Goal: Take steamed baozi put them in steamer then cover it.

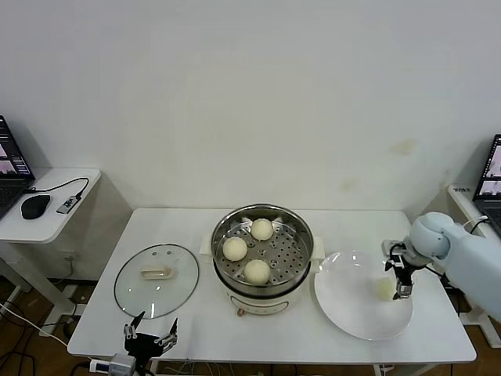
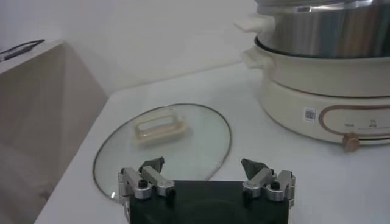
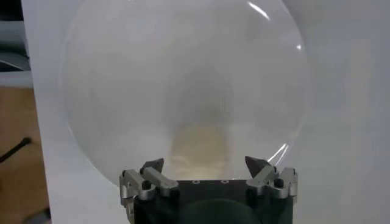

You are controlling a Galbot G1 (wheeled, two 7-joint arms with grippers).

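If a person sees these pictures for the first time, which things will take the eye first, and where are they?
First comes the shiny steamer at the table's middle, uncovered, with three baozi on its perforated tray. On its right, the right tool hangs open over the white plate, just above the last baozi. On its left the glass cover lies flat, with the open left tool near the table's front edge.

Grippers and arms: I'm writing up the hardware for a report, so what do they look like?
Both grippers, left and right, look alike: a black boxy body carrying two silver metal finger mounts with black screws and dark pointed tips. In the head view the right arm has a smooth pale blue-white shell with a rounded joint, and black cabling runs at its wrist. The left arm itself is out of sight.
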